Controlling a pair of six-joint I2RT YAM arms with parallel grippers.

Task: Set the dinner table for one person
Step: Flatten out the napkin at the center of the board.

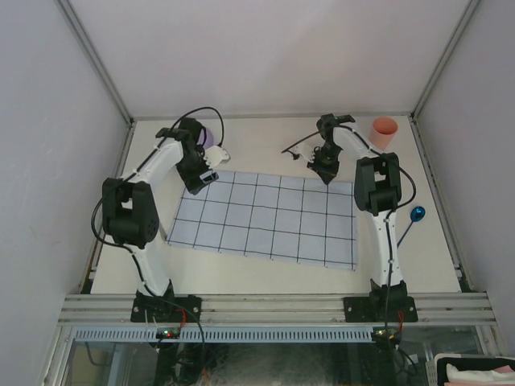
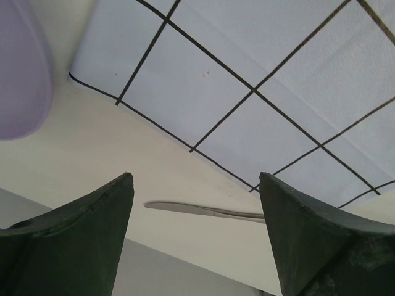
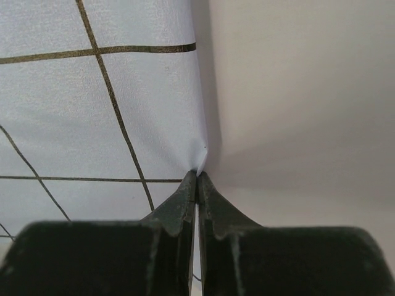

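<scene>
The off-white dinner table (image 1: 265, 137) carries a pale blue-grey cloth with a dark grid (image 1: 265, 217) spread in its middle. My right gripper (image 1: 326, 174) sits at the cloth's far edge near its right corner. In the right wrist view it (image 3: 197, 174) is shut on the cloth's edge (image 3: 199, 161), which is puckered at the fingertips. My left gripper (image 1: 200, 182) hovers over the cloth's far left corner, open and empty (image 2: 194, 179). A silver knife (image 2: 203, 211) lies on the table between its fingers, beside the cloth (image 2: 247, 80).
A pink cup (image 1: 385, 132) stands at the far right. A purple object (image 1: 211, 135) sits behind the left gripper, also in the left wrist view (image 2: 21, 74). A dark cable hangs at the far middle. A blue spoon (image 1: 417, 214) lies right of the cloth.
</scene>
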